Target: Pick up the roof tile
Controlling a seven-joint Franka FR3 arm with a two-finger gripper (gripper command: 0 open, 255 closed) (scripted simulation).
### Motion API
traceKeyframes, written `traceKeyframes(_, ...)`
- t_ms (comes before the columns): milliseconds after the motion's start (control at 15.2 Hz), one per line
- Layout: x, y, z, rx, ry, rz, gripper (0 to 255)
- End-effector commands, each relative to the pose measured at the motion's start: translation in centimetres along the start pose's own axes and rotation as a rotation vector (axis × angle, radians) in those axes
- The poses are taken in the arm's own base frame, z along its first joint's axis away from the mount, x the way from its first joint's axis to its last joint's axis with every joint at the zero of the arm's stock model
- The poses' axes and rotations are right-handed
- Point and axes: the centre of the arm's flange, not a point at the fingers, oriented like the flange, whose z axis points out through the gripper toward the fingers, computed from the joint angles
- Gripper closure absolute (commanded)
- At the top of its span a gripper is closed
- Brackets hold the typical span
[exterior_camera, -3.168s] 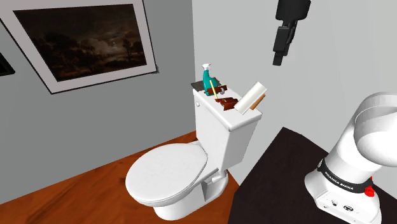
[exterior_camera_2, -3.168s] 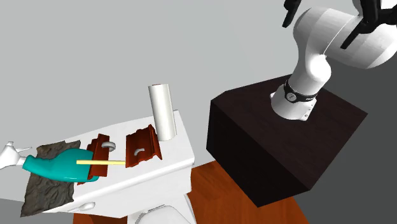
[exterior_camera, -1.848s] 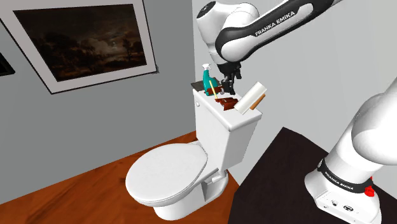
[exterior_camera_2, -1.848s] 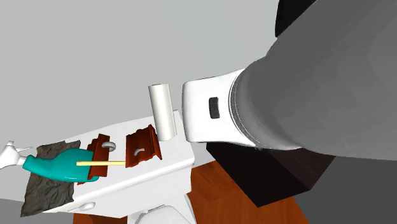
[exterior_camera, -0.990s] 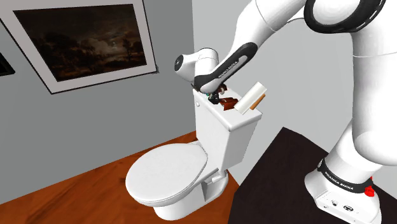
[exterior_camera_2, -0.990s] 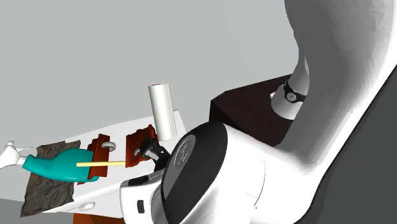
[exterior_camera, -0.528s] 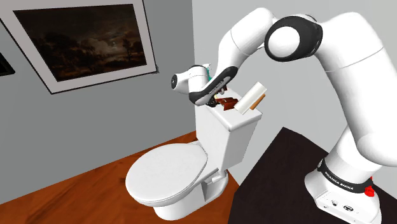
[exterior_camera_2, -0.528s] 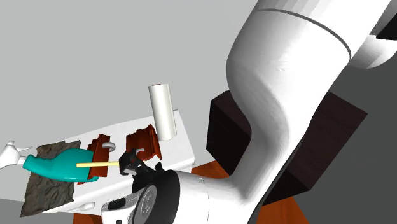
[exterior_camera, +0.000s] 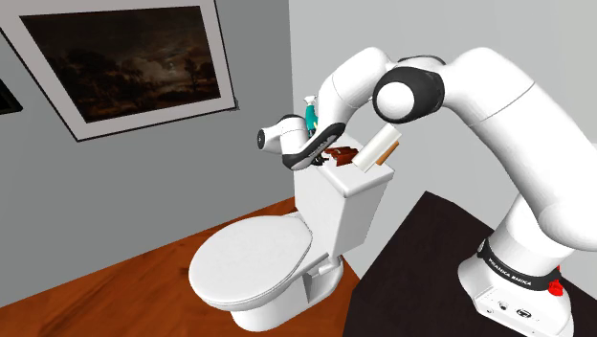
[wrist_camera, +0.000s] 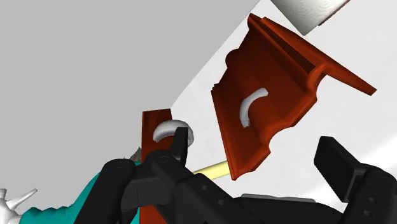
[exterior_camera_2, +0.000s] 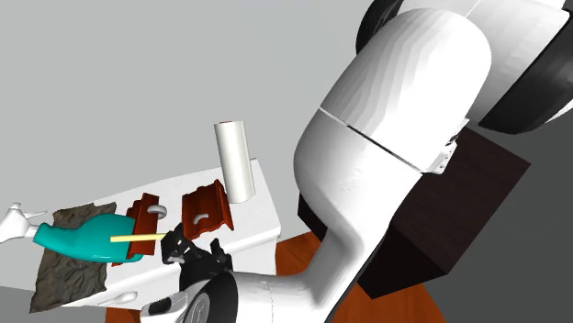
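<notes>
Pincer has moved down to roof tile, open.

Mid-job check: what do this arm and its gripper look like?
The arm is glossy white, rounded links with dark joint caps, a black lettered band and a red spot near its base. The gripper is all black with two blocky fingers.

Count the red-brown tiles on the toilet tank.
2: one tile beside the white roll, the other tile by the teal bottle. The arm may hide more.
</notes>
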Motion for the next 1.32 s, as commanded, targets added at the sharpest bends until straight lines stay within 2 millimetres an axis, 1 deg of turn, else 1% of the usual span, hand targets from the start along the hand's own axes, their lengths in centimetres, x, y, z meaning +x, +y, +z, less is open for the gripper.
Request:
traceKeyframes(0,0.5,-0.8,0.5,-0.001,0.0,0.0,0)
traceKeyframes(132,0.9,-1.5,0.9,-0.001,0.0,0.0,0)
traceKeyframes(198,0.9,-1.5,0.9,-0.001,0.0,0.0,0)
traceKeyframes(264,0.9,-1.5,0.9,-0.001,0.0,0.0,255)
traceKeyframes(858,0.9,-1.5,0.9,-0.001,0.0,0.0,255)
traceKeyframes(1254,-0.6,0.9,-0.5,-0.001,0.0,0.0,255)
